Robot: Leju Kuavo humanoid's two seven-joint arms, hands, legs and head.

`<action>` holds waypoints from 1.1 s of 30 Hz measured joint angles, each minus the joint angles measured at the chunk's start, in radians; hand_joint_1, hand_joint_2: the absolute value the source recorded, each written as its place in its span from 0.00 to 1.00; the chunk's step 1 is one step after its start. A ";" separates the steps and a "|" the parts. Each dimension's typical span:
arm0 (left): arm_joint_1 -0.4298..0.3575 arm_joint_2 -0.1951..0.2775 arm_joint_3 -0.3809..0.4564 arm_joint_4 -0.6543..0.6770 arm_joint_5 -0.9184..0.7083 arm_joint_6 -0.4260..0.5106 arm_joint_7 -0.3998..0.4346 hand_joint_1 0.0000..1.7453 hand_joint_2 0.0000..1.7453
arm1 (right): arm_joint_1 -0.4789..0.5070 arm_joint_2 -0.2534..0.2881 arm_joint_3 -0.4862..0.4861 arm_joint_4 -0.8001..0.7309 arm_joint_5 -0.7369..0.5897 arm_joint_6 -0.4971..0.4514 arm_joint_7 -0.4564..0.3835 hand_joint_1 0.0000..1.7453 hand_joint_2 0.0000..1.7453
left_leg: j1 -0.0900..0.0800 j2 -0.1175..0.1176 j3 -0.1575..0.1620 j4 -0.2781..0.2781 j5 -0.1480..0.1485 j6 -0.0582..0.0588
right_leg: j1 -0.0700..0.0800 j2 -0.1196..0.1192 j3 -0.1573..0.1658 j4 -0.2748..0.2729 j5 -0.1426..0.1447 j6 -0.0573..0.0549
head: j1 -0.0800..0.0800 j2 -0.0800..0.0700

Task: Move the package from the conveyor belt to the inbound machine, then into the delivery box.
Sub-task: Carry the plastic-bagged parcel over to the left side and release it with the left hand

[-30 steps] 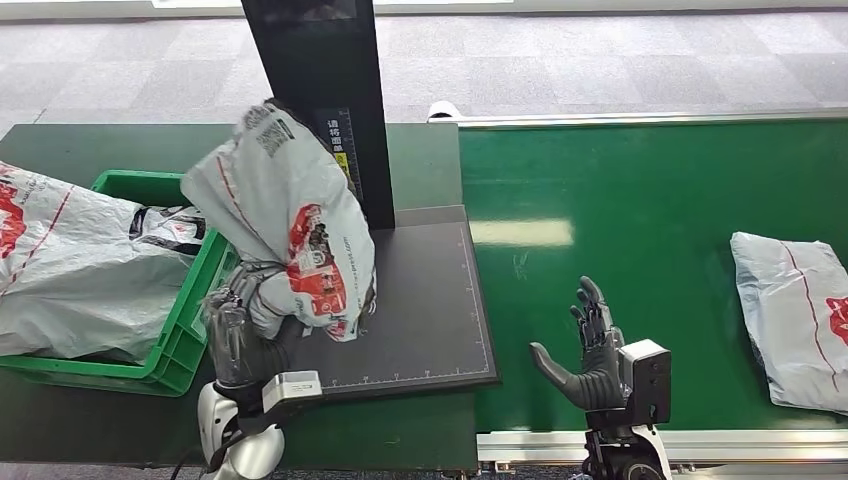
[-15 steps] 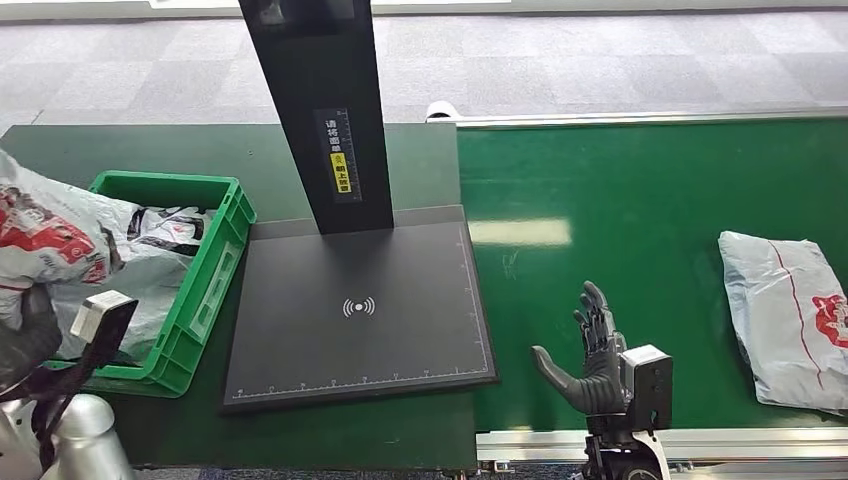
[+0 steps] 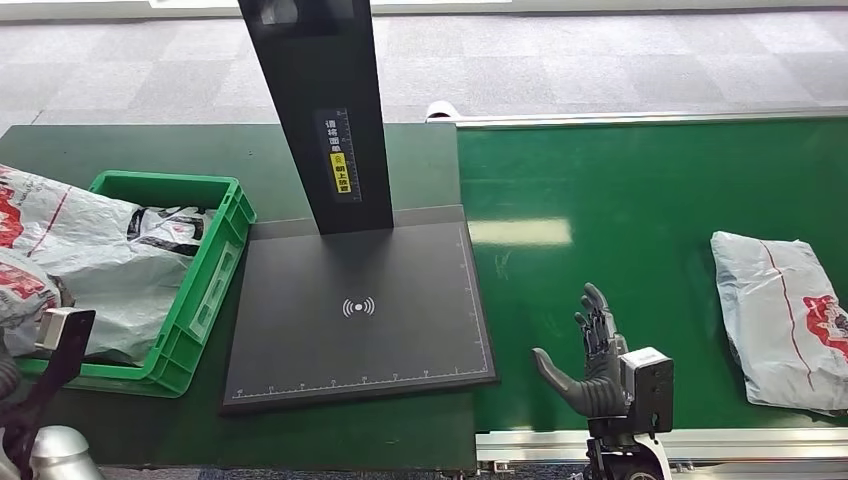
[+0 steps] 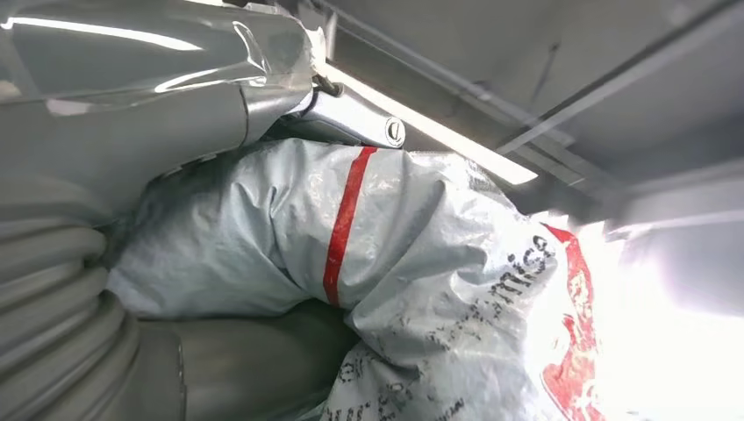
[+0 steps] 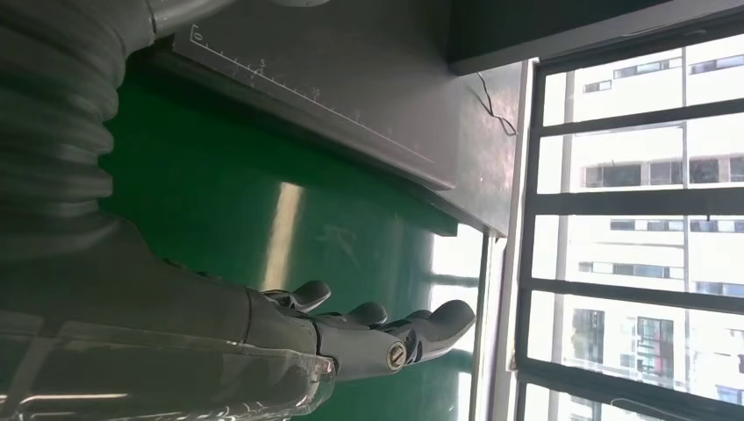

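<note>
With your left hand [image 4: 132, 263] gripping the package [image 4: 421, 263] beside the full delivery box [image 3: 215, 270], a release risks spillover; right hand [image 3: 592, 362] is spread, idle.

packages: 3 [image 3: 785, 320] [image 3: 100, 260] [image 3: 20, 290]; crate: 1 [image 3: 215, 290]; scanner: 1 [image 3: 360, 310]

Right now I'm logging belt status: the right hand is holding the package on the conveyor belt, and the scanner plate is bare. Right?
Not quite. In the head view the right hand is open and apart from the package on the conveyor belt. The scanner plate is bare.

Parcel-sorting station: conveyor belt [image 3: 650, 200], scanner [image 3: 360, 305]
</note>
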 joint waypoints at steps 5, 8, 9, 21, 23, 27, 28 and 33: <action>0.122 0.391 -0.580 0.242 -0.079 -0.017 1.098 1.00 1.00 | 0.014 0.000 -0.025 -0.027 0.018 0.028 0.004 0.00 1.00 | 0.004 -0.004 -0.004 0.000 0.002 -0.003 | 0.003 -0.003 -0.002 0.001 0.000 -0.001 | 0.000 0.000; 0.148 0.498 -0.751 0.312 -0.080 -0.046 1.096 1.00 1.00 | 0.018 0.001 -0.038 -0.035 0.021 0.035 0.004 0.00 1.00 | 0.004 -0.001 -0.004 0.000 0.002 -0.003 | 0.003 -0.001 -0.003 0.001 0.001 -0.002 | 0.000 0.000; 0.152 0.527 -0.788 0.326 -0.080 -0.056 1.096 1.00 1.00 | 0.019 0.001 -0.042 -0.038 0.022 0.036 0.004 0.00 1.00 | 0.004 0.000 -0.004 0.000 0.002 -0.003 | 0.003 0.000 -0.003 0.001 0.001 -0.002 | 0.000 0.000; 0.047 0.781 -1.221 0.408 -0.079 -0.115 1.096 1.00 1.00 | 0.021 0.006 -0.070 -0.055 0.025 0.066 0.006 0.00 1.00 | 0.004 0.001 -0.005 0.000 0.002 -0.003 | 0.003 0.001 -0.005 0.001 0.002 -0.003 | 0.000 0.000; 0.036 0.811 -1.243 0.409 -0.079 -0.108 1.096 1.00 1.00 | 0.021 0.007 -0.070 -0.055 0.025 0.066 0.006 0.00 1.00 | 0.004 0.001 -0.005 0.000 0.002 -0.003 | 0.004 0.001 -0.005 0.001 0.002 -0.003 | 0.000 0.000; 0.017 0.871 -1.254 0.389 -0.079 -0.108 1.096 1.00 1.00 | 0.021 0.009 -0.072 -0.055 0.026 0.069 0.006 0.00 1.00 | 0.004 0.001 -0.005 0.000 0.002 -0.003 | 0.004 0.001 -0.006 0.001 0.002 -0.003 | 0.000 0.000; 0.016 0.877 -1.255 0.384 -0.079 -0.116 1.096 1.00 1.00 | 0.021 0.010 -0.073 -0.056 0.026 0.069 0.006 0.00 1.00 | 0.004 0.001 -0.005 0.000 0.002 -0.003 | 0.004 0.001 -0.006 0.001 0.002 -0.003 | 0.000 0.000; 0.018 0.858 -1.268 0.387 -0.079 -0.145 1.096 1.00 1.00 | 0.021 0.012 -0.074 -0.060 0.023 0.068 0.008 0.00 1.00 | 0.004 0.000 -0.006 0.000 0.002 -0.003 | 0.003 0.001 -0.005 0.001 0.002 -0.003 | 0.000 0.000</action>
